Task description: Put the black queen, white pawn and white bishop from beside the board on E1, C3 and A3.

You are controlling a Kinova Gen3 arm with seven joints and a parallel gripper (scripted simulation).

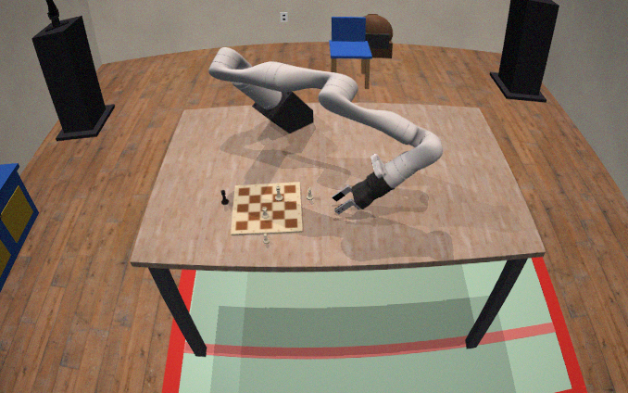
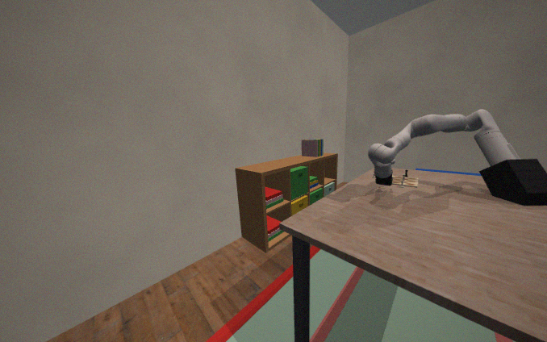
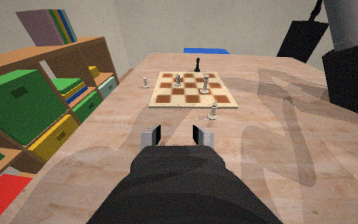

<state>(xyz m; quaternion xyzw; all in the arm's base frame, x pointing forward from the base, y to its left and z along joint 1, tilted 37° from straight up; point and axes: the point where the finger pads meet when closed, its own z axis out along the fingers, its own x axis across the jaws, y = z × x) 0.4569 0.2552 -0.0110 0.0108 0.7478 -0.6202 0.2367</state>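
Note:
The chessboard lies on the wooden table. The black queen stands off the board's far side from me. The white bishop stands off the board's near edge, closest to my gripper. The white pawn stands off the board's front edge. Two white pieces stand on the board; they also show in the wrist view. My gripper is open and empty, low over the table, a short way from the bishop and pointing at it.
The arm's black base sits at the table's back. A wooden shelf with coloured boxes stands beside the table. Black speakers and a blue chair stand on the floor.

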